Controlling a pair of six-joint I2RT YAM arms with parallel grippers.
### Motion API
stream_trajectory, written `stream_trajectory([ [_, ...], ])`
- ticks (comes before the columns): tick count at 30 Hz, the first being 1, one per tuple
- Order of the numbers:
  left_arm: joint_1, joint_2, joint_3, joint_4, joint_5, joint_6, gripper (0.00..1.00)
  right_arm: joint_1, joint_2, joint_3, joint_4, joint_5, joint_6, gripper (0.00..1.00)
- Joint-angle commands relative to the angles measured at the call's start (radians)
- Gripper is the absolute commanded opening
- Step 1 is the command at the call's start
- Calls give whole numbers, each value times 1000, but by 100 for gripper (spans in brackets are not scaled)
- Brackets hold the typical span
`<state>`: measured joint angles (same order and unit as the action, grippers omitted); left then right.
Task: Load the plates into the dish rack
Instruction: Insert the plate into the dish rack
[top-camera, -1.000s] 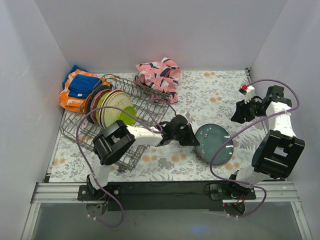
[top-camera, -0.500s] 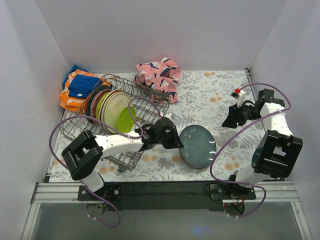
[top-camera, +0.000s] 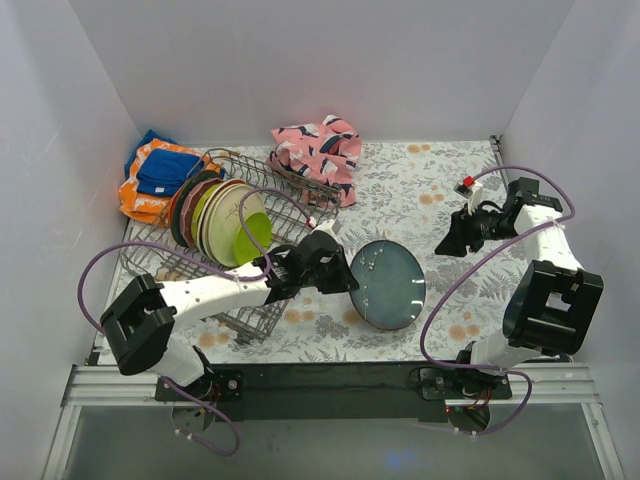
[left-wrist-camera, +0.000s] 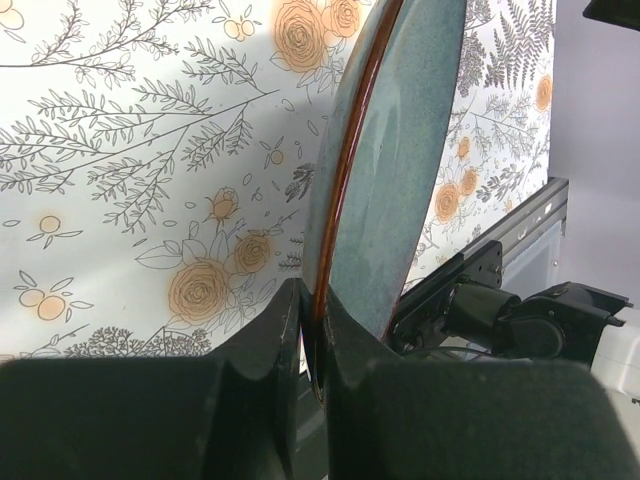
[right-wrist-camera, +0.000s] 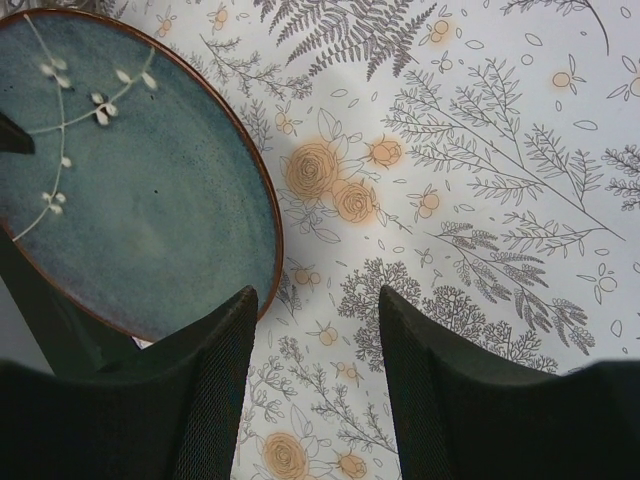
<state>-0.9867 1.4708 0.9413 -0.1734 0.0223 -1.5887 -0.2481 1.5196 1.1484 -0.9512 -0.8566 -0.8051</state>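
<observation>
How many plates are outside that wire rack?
1: the blue plate, gripped by its rim in the left gripper, right of the dish rack. The other plates stand in the rack. The pink cloth and orange pile could hide more.

Left end effector (top-camera: 348, 274) carried the blue plate (top-camera: 390, 285) toward the dish rack (top-camera: 298, 194).

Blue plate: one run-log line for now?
left fingers: shut on blue plate rim | right fingers: open, empty | dish rack: holds plates
</observation>
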Motion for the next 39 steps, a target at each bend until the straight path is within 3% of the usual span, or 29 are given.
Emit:
stream_trajectory([
  [1,-1,-106,39,77,-40,2,0,9,-13,14,-29,-50,23,59],
  [18,22,-179,126,-40,-99,84,0,12,-9,60,-29,-93,63,59],
  [39,144,-300,384,-374,-191,219,0,20,7,37,-24,-111,63,60],
])
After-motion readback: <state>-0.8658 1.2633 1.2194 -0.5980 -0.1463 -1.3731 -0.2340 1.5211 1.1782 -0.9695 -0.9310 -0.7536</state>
